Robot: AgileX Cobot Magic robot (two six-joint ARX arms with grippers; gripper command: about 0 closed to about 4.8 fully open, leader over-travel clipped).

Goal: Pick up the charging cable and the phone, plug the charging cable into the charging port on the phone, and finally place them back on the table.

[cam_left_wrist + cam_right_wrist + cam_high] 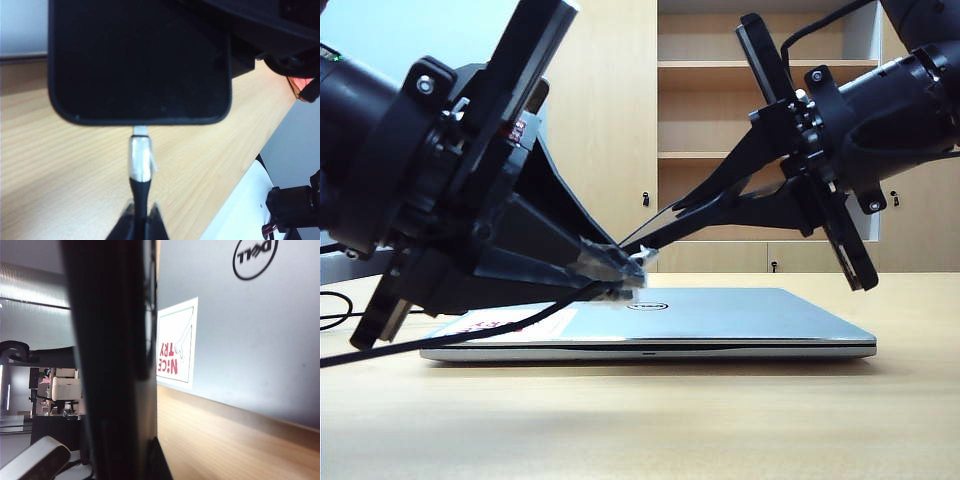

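The black phone point(140, 60) fills the far part of the left wrist view, its rounded end edge facing my left gripper point(141, 222). That gripper is shut on the dark collar of the charging cable point(140, 187). The silver plug point(140, 157) points straight at the middle of the phone's end edge, and its narrow tip meets the charging port point(140, 128); how deep it sits I cannot tell. In the right wrist view the phone point(115, 360) shows edge-on, with my right gripper point(125, 462) shut on it. In the exterior view the left gripper point(620, 272) and right gripper point(655, 238) meet in front of the laptop, and the cable point(470, 335) trails off left.
A closed silver Dell laptop point(720, 315) with a red-lettered sticker point(175, 345) lies on the beige table point(640, 420) behind both grippers. Wooden shelving point(760, 100) stands behind. The table's edge point(250, 165) runs close beside the phone in the left wrist view.
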